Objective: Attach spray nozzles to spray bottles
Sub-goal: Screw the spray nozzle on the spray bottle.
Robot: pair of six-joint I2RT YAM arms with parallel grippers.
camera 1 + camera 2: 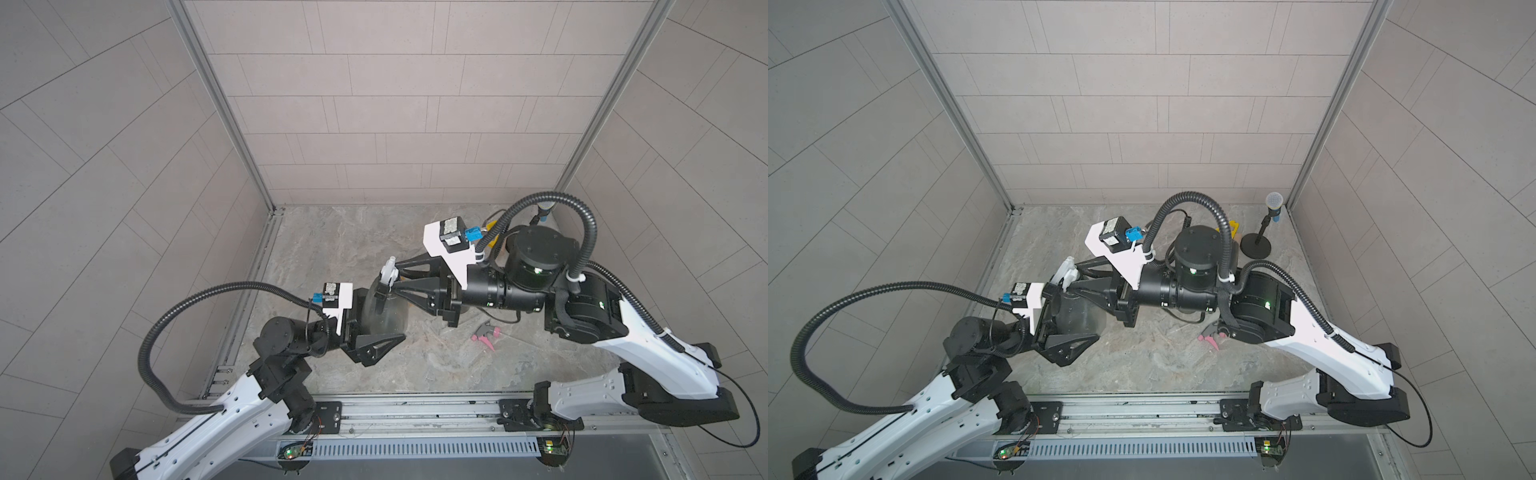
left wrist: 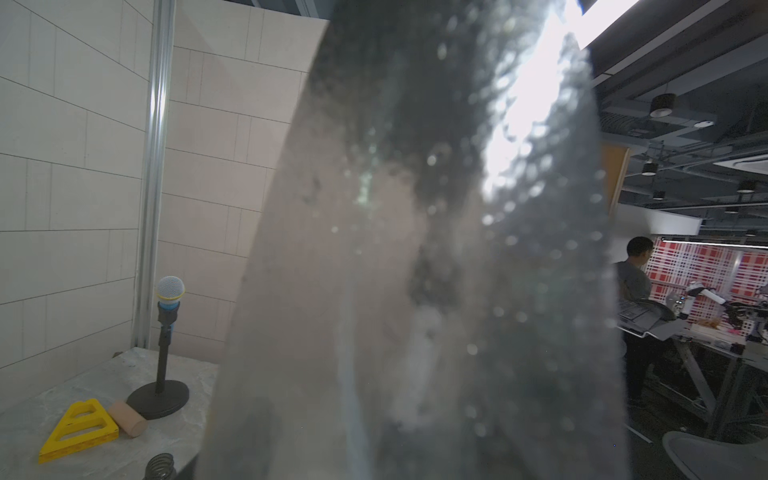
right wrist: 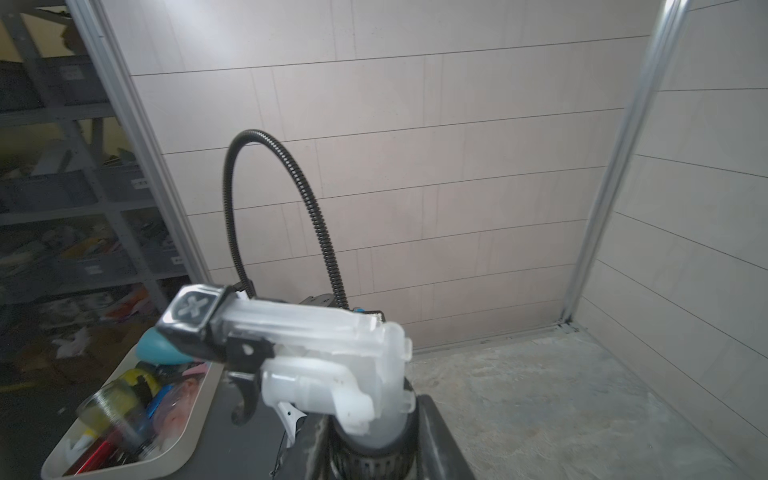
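A smoky grey spray bottle [image 1: 384, 316] [image 1: 1079, 320] is held upright above the table, with my left gripper [image 1: 390, 322] [image 1: 1084, 322] shut on its body. In the left wrist view the bottle [image 2: 415, 249] fills the middle and hides the jaws. A white-and-black spray nozzle [image 1: 388, 272] [image 1: 1066, 270] [image 3: 316, 332] sits on the bottle's neck. My right gripper [image 1: 393, 276] [image 1: 1074, 277] [image 3: 370, 451] is shut on its black ribbed collar [image 3: 374, 461], one finger on each side. A grey-and-pink spray nozzle [image 1: 486, 334] [image 1: 1212, 336] lies on the table under my right arm.
A microphone on a black-based stand [image 1: 1274, 203] [image 2: 170, 291] stands in the far right corner. Next to it lie a yellow triangle [image 2: 79, 428], a beige cylinder [image 2: 126, 417] and a spring [image 2: 160, 465]. A tray [image 3: 189, 436] of oddments sits beyond the table's front edge.
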